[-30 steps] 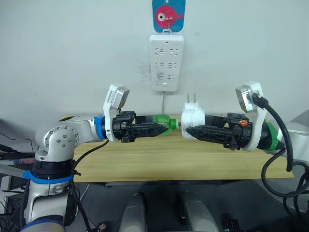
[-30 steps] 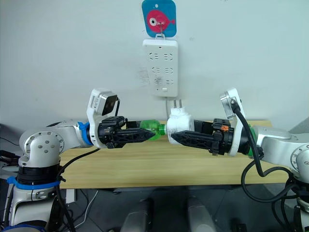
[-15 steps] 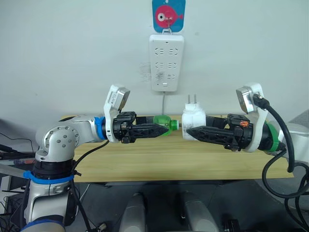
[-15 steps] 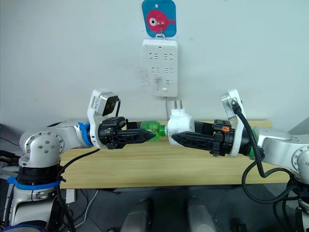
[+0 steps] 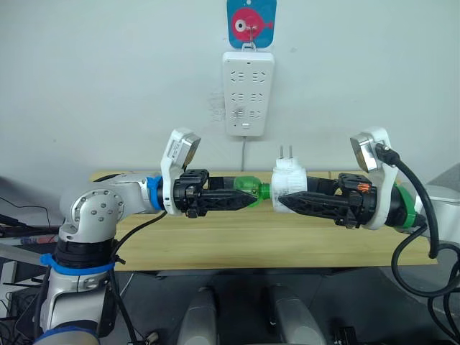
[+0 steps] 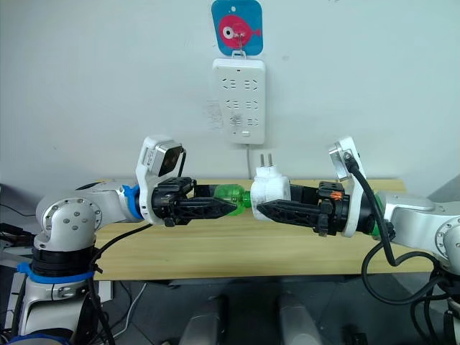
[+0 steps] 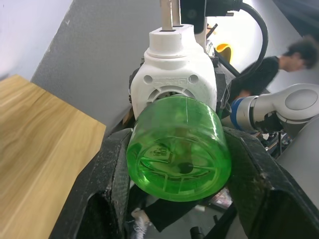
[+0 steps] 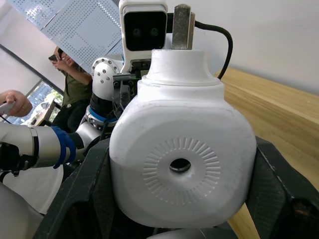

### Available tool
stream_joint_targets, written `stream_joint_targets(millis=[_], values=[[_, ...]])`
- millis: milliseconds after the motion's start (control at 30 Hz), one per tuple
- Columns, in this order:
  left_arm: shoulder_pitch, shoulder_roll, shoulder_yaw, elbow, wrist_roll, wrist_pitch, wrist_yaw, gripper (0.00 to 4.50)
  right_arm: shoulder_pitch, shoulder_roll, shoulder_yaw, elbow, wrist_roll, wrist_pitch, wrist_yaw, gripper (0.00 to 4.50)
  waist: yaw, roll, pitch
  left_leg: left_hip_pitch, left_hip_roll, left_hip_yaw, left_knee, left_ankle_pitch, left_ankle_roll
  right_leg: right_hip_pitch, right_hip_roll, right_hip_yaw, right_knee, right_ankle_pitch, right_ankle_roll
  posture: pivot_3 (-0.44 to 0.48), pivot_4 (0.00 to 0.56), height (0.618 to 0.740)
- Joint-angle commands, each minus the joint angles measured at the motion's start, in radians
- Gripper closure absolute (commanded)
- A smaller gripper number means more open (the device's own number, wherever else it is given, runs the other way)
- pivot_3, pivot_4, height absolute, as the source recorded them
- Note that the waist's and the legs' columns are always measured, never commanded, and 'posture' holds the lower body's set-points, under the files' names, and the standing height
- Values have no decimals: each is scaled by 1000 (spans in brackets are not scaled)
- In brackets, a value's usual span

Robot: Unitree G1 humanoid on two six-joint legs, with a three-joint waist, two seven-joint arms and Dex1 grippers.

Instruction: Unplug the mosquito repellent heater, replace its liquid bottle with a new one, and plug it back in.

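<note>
Bottle and heater held end to end in mid-air, at the centre of the frame

A wooden table (image 5: 215,244) runs across the lower middle, and a white power strip (image 5: 247,92) hangs on the wall at top centre, under a pink fish sign (image 5: 251,16). The heater (image 5: 289,188) is off the strip, gripped at centre by the right gripper (image 5: 284,201), whose fingers are closed on its white body with the prongs pointing up. This seems meant to steady it as the bottle goes in. From the left of the frame, the left gripper (image 5: 253,200) has its fingers closed round the green bottle (image 5: 249,188) and holds it level so its neck meets the heater's opening. The bottle looks partly seated; plugging back in is not yet done.
</note>
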Motion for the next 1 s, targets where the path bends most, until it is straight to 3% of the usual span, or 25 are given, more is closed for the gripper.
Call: stream_joint_targets(millis=[33,533,767,900,1000], values=[[-19,-22,-24,-62,-7,-44,-15,2162,-6,-8,16,-32,30,-9,-2,1517,0,0,0,0,0,0,0,0,0,0,0,0,0,0,0,-51,167,740],[3,-11,-78,-64,105,-162,-65,2162,-13,-28,37,-36,151,-37,-37,1517,0,0,0,0,0,0,1,0,0,0,0,0,0,0,0,-54,165,740],[-6,-53,-108,-79,161,-230,-48,2162,-64,-58,94,-51,167,-19,-81,1517,0,0,0,0,0,0,1,0,0,0,0,0,0,0,0,-52,169,740],[-6,-76,-109,-66,185,-257,-33,2162,-63,-92,112,-52,159,-1,-77,169,0,-1,-2,0,0,0,1,0,0,0,0,0,0,0,0,-55,172,740],[-9,-89,-102,-41,199,-275,-13,2162,-49,-112,110,-48,147,4,-74,0,0,-1,-2,0,0,0,1,0,0,0,0,0,0,0,0,-56,173,740]])
